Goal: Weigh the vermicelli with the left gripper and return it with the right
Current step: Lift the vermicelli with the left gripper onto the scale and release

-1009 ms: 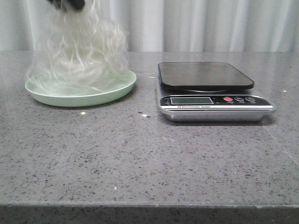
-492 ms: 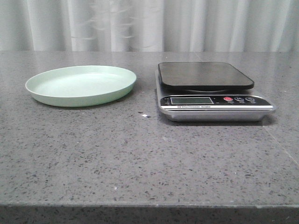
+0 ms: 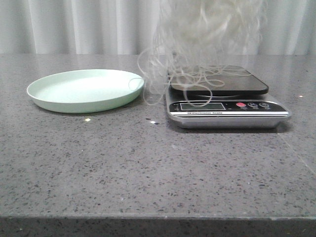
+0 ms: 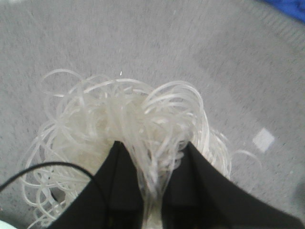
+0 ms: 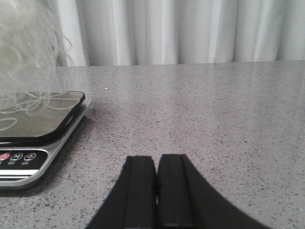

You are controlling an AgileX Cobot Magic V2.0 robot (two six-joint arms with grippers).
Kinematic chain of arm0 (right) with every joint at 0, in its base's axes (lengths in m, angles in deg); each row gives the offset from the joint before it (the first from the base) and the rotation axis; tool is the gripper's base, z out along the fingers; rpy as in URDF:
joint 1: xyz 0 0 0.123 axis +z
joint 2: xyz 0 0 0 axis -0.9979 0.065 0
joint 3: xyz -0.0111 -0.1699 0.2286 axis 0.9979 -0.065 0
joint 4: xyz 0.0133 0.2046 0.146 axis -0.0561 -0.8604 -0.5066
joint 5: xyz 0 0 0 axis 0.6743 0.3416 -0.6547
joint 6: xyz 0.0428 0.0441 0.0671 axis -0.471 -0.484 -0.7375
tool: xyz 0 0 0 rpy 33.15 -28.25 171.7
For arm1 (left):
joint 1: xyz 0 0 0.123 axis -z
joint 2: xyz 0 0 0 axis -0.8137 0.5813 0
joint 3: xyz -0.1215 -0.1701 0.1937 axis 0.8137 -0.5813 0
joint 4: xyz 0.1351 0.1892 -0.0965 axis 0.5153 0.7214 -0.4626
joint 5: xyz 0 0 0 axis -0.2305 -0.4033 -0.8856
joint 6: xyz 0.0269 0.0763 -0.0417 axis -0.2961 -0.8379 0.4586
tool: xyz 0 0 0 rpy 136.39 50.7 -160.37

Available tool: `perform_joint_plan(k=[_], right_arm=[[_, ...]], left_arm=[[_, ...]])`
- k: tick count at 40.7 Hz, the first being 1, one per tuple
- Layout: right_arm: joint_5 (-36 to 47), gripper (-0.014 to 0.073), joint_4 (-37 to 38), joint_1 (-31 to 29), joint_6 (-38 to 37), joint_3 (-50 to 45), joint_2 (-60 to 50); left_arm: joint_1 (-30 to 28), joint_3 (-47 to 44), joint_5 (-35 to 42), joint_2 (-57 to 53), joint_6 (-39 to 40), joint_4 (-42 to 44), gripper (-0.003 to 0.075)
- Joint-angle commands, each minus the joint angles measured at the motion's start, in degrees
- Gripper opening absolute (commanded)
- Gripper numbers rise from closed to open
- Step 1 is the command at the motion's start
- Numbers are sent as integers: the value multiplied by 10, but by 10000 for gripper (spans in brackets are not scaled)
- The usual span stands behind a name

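The vermicelli [image 3: 207, 34] is a whitish tangle hanging over the black-topped silver scale [image 3: 222, 98] in the front view, its lowest loops touching the scale's top and trailing off its left edge. My left gripper [image 4: 152, 157] is shut on the vermicelli [image 4: 128, 119] in the left wrist view; it is above the front view's frame. My right gripper [image 5: 156, 162] is shut and empty, low over the grey table, to the right of the scale [image 5: 33, 129]. The vermicelli [image 5: 26, 52] also shows in the right wrist view.
The pale green plate [image 3: 86, 90] lies empty on the left of the grey speckled table [image 3: 148, 168]. A pale curtain hangs behind the table. The table's front edge runs across the bottom of the front view.
The vermicelli rose off the green plate, left the front view, and now hangs over the scale to the right. The plate stands empty.
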Motion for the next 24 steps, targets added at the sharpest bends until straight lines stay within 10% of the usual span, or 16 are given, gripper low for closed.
perform_joint_plan(k=[1,24], right_arm=[[51,150,8,-2,1,4,-9],[51,150,8,-2,1,4,-9]], left_arm=[[4,19,24,-11,-1,-10,144],[4,18,-31,60,-21,-28,155]])
